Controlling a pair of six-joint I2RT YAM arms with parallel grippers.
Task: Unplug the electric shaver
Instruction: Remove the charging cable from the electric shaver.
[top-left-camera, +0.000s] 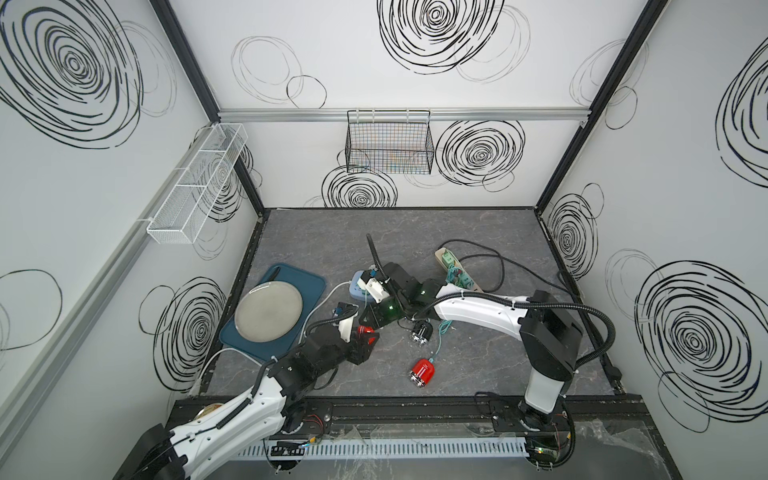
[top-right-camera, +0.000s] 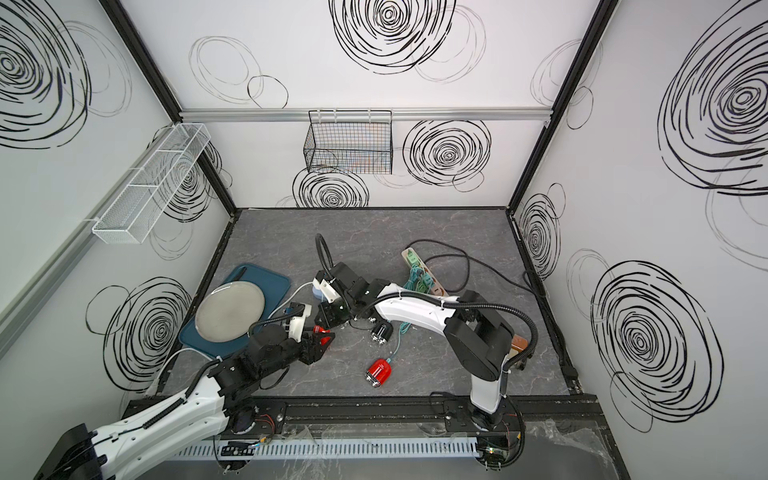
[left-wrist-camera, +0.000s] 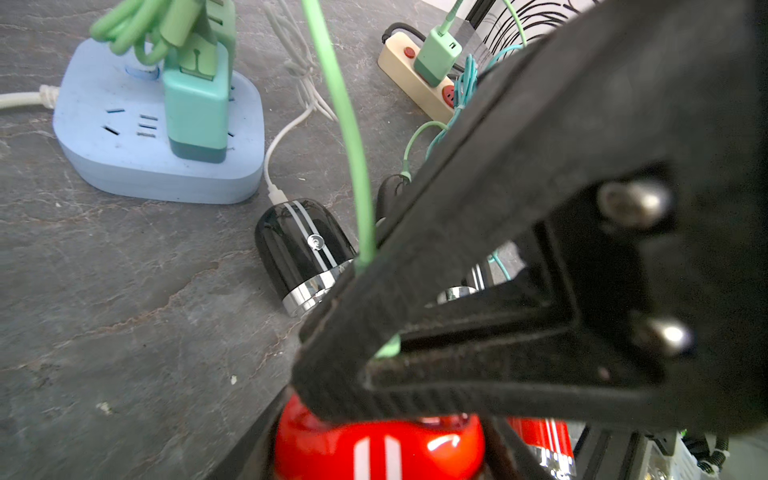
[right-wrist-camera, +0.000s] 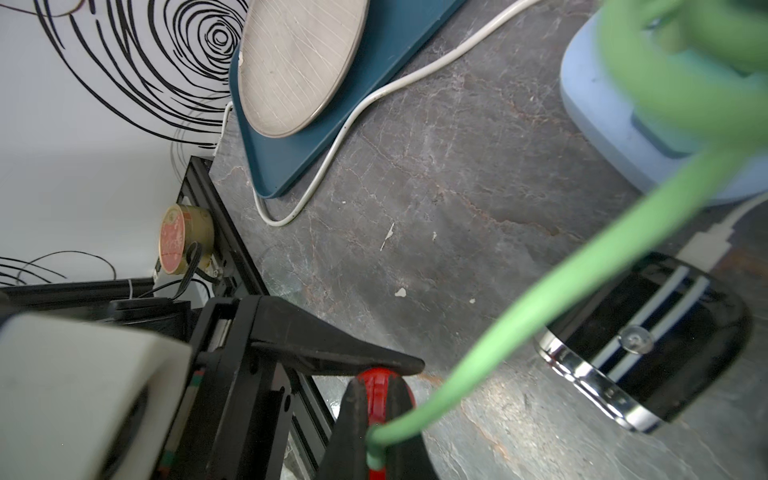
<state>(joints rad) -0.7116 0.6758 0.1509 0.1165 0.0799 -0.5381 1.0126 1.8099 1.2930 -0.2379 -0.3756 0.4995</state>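
Near the pale-blue plastic socket block (left-wrist-camera: 104, 166), left jaws grip the glossy red electric shaver (left-wrist-camera: 374, 453) so right jaws, clamped on its thin green cable (right-wrist-camera: 540, 297), can pull.

Closest to the camera a red shaver (left-wrist-camera: 374, 444) is seen; a green cable (left-wrist-camera: 353, 137) is pinched at its end by the closed right tool (left-wrist-camera: 357, 357). A black shaver (left-wrist-camera: 303, 249) is laid on the tabletop (left-wrist-camera: 124, 311) near a blue power strip (left-wrist-camera: 124, 141).
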